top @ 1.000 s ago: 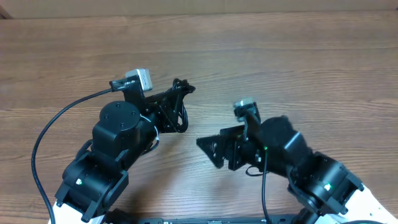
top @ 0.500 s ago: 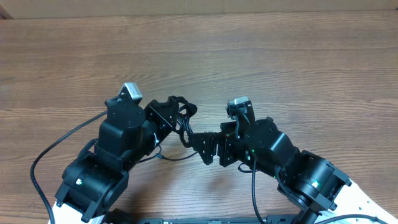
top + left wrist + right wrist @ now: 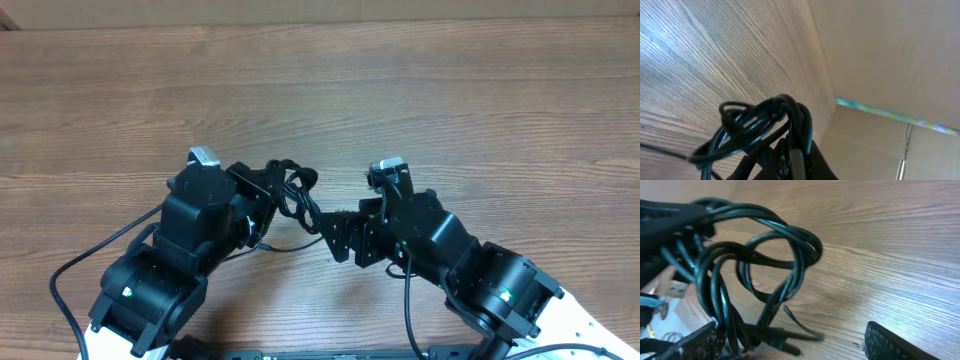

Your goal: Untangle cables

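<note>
Cables [image 3: 296, 196], a knotted bundle clamped in the left gripper [image 3: 268, 188] above the bench [image 3: 450, 100], want the wide-apart right gripper [image 3: 334, 240] closing on one outer loop only, then drawing gently away.

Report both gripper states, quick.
Left gripper: closed on the cable bundle.
Right gripper: open, holding nothing.

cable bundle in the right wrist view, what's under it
Wooden table, with black gripper parts and some clutter at the lower left, shows below and through the loops of the cable bundle. Where the left gripper has its jaws clamped on it, the strands and any plugs are covered.
</note>
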### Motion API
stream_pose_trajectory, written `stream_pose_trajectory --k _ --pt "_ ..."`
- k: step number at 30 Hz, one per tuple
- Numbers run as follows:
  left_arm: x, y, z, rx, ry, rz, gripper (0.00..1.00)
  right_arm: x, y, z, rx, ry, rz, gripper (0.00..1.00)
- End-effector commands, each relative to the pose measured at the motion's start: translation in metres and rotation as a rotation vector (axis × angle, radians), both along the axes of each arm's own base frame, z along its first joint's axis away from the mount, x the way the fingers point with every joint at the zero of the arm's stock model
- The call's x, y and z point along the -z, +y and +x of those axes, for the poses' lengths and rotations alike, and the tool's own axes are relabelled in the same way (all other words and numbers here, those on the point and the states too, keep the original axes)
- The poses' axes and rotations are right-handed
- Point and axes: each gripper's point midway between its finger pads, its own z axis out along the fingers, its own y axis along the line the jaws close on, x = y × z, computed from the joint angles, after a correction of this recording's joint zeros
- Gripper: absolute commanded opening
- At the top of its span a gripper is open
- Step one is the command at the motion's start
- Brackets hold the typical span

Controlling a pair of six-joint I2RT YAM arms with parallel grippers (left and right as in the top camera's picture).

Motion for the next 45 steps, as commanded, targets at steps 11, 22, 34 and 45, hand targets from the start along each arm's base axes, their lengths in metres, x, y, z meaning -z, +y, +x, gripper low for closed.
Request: stream_pose_trajectory --k 11,22,34,45 --pt "-0.012 -0.012 -0.008 0.059 0.010 -0.087 0.04 0.038 -0.004 0.030 0.126 0.018 -0.162 0.70" --pt "-0.011 -0.014 -0.016 0.089 0.025 -0.091 0.04 0.036 -0.025 0.049 0.301 0.021 -0.146 0.61" --pt "-0.003 -0.023 -0.029 0.158 0.084 -0.105 0.04 0.006 0.002 0.058 0.243 -0.047 0.004 0.56" --pt "-0.003 -0.016 -0.024 0.111 0.075 -0.090 0.04 0.007 0.003 0.056 0.135 -0.139 -0.104 0.04"
